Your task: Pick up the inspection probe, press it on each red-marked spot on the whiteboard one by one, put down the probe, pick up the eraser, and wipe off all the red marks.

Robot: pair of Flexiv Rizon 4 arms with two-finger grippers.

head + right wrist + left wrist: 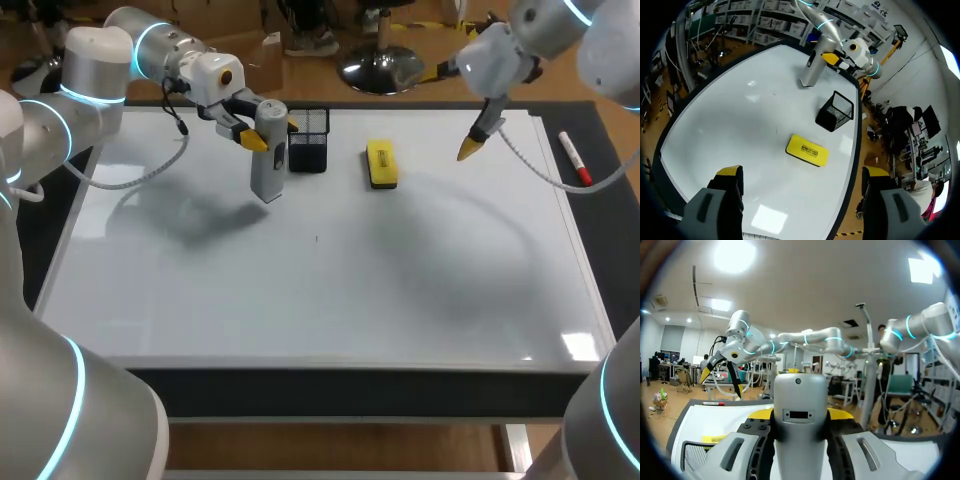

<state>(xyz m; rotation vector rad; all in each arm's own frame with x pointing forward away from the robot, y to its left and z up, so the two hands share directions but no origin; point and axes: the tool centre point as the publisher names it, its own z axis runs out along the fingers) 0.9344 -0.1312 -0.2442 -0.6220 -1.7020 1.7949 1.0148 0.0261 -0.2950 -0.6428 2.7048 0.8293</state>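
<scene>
My left gripper (262, 126) is shut on the top of a grey inspection probe (268, 155), which stands nearly upright with its lower end at or just above the whiteboard (320, 290). In the left wrist view the probe (799, 390) fills the gap between my left gripper's (799, 416) fingers. A yellow eraser (381, 163) lies flat on the board near the back. My right gripper (478, 140) hangs open above the board, right of the eraser. In the right wrist view the eraser (807, 150) lies just ahead of my right gripper (802, 172). No red spots show on the board.
A black mesh basket (308, 140) stands just right of the probe, between it and the eraser. A red marker (575, 158) lies on the dark border right of the board. A tiny dark speck (317, 238) sits mid-board.
</scene>
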